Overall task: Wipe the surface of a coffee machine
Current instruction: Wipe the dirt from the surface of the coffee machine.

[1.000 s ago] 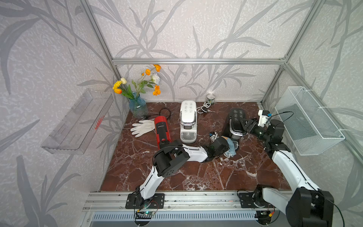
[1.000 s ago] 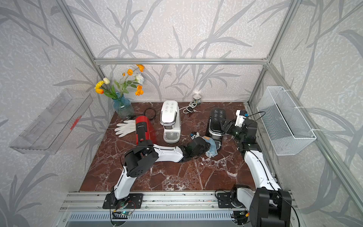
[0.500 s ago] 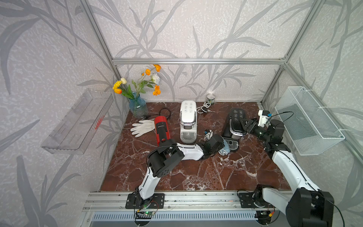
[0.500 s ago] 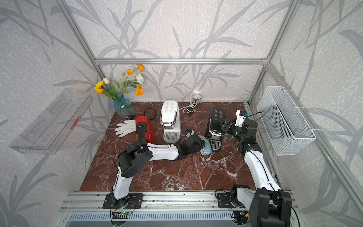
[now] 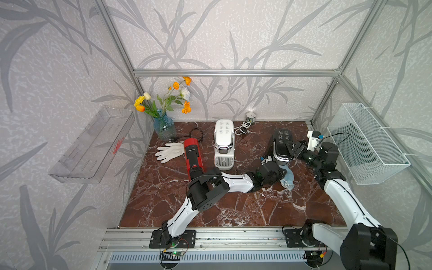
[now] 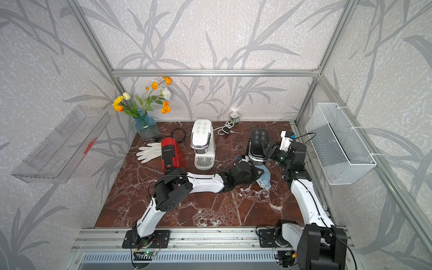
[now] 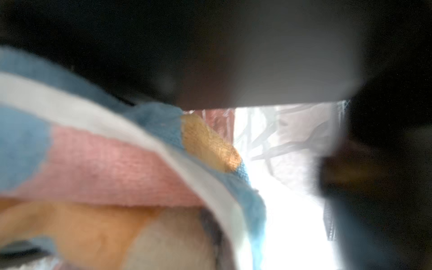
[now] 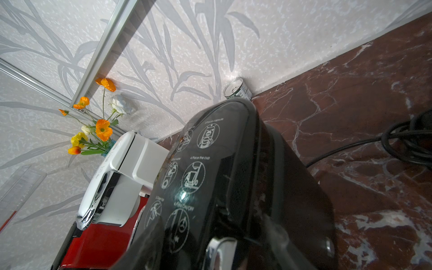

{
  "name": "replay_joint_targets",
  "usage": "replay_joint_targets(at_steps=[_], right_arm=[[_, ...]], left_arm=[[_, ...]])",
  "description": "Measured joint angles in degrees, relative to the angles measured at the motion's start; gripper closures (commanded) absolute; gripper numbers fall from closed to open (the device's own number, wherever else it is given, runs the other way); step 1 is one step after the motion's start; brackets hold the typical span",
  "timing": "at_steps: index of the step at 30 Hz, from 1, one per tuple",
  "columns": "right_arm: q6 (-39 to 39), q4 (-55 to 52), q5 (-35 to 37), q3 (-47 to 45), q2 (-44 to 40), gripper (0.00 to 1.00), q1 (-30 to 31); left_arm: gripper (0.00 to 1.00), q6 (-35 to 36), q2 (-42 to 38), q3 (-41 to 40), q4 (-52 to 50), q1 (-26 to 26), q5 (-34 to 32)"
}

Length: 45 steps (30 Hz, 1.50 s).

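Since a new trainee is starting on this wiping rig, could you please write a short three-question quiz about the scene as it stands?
1. True or false: the left gripper is close to the black coffee machine.
2. What do its jaws hold? A. a sponge B. a cloth C. a brush
3. Fill in: the blue vase holds ___.

Key: 1 true; 2 B; 3 flowers.
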Motion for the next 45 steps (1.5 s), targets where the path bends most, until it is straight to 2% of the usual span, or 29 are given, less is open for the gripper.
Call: replay_joint_targets(at_steps=[8, 21, 26, 32, 40, 45], right_arm=[[-0.2, -0.3, 0.0, 0.2, 0.0, 0.36, 0.0], [-0.8, -0.9, 0.0, 0.2, -0.3, 0.36, 0.0], [-0.9, -1.4, 0.0, 0.2, -0.7, 0.36, 0.0], [-1.0, -2.9, -0.1, 0.2, -1.6, 0.36, 0.1], [-2.4, -9.4, -1.5, 1.9, -3.2, 0.35, 0.8], [-4.4, -14.8, -2.2, 3.9, -3.8, 0.31, 1.0]], left_arm=[[1.0, -2.0, 1.7, 0.4, -3.7, 0.4, 0.0], [1.0, -1.8, -7.9, -12.6, -4.7, 4.5, -5.9], [1.0, 4.0, -10.2, -12.7, -9.3, 4.8, -8.2], [1.0, 15.7, -15.7, -12.7, -15.0, 4.7, -10.9], [1.0, 31.6, -29.9, -15.9, -15.7, 4.7, -13.6], [1.0, 40.6, -36.9, -16.8, -15.5, 5.6, -11.0]])
